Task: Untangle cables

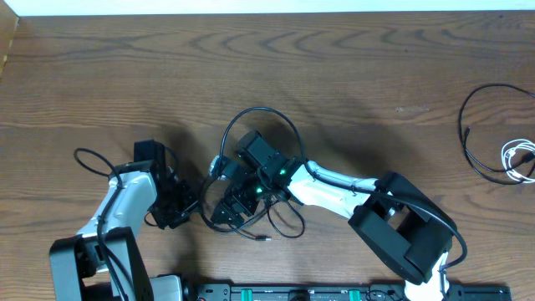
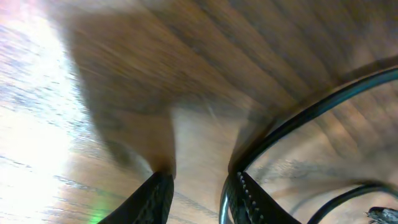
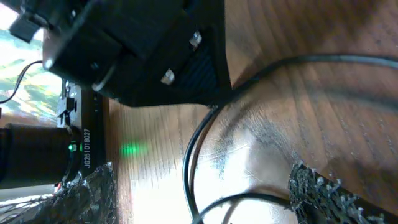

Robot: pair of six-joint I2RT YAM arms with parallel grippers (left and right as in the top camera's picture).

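Note:
A tangle of thin black cables lies in loops at the table's middle, with a small plug end near the front. My right gripper is open wide over the tangle. In the right wrist view two black cable strands run between its fingers, not gripped. My left gripper faces it from the left and is open. In the left wrist view bare wood shows between the fingers, and a black cable runs along the inside of the right finger.
A separate black cable and a coiled white cable lie at the far right edge. A thin black loop sits left of my left arm. The left gripper's body fills the top of the right wrist view.

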